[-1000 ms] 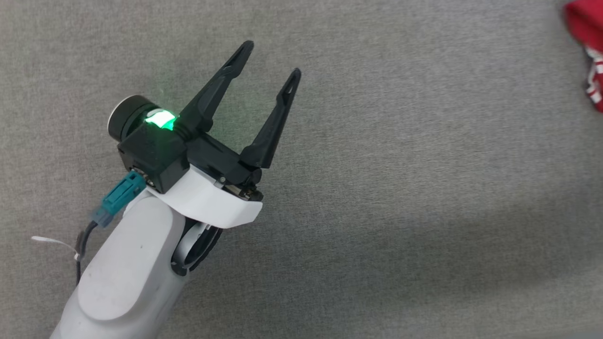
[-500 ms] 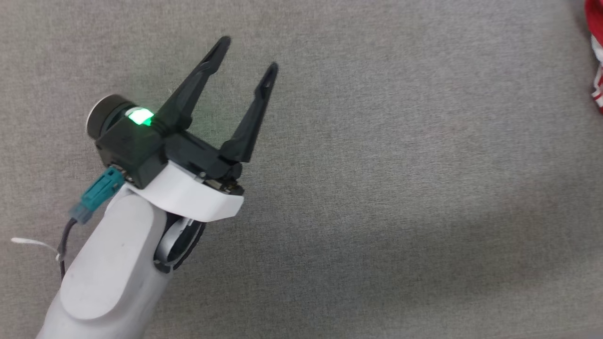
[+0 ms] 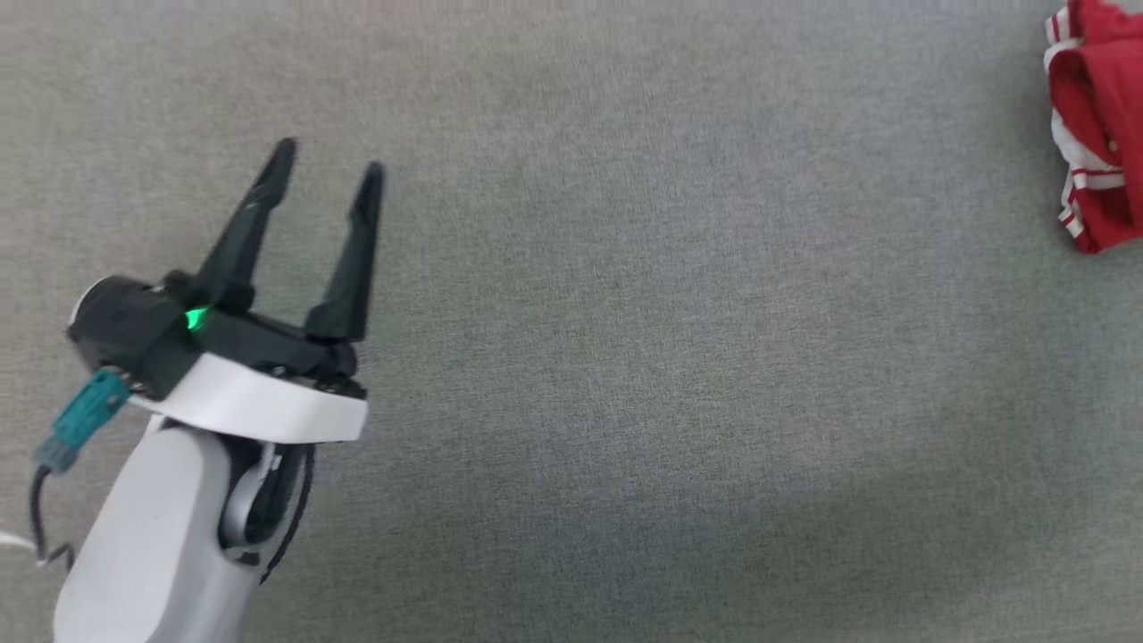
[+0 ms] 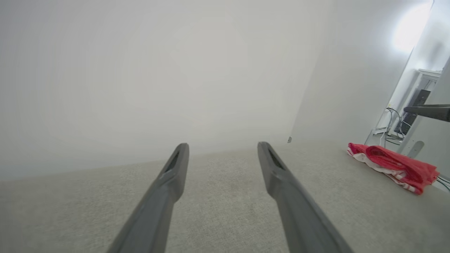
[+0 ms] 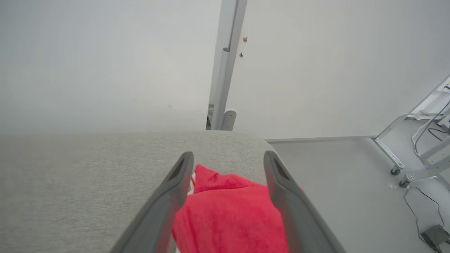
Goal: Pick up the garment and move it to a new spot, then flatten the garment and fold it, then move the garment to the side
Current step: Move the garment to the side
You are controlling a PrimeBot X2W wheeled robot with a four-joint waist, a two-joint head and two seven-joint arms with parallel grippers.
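Note:
The garment (image 3: pixel 1100 170), red with white and striped trim, lies bunched at the far right edge of the grey fabric surface (image 3: pixel 670 313). In the left wrist view the garment (image 4: pixel 393 166) shows as a low red heap off to the right. My left gripper (image 3: pixel 329 171) hovers open over bare fabric at the left, far from it. Through the right wrist view my right gripper (image 5: pixel 228 158) is open, its fingers (image 5: pixel 177 179) spread to either side of the red garment (image 5: pixel 228 214) just beneath, near the surface's rounded end.
A pale wall rises behind the surface. A grey upright post (image 5: pixel 225 66) stands beyond its far end. To the right lies a smooth floor (image 5: pixel 337 175) with metal frame legs on casters (image 5: pixel 404 168) and loose cables (image 5: pixel 422 211).
The head view has shifted. My left gripper now sits lower and farther left, still open. More of the garment shows at the right edge.

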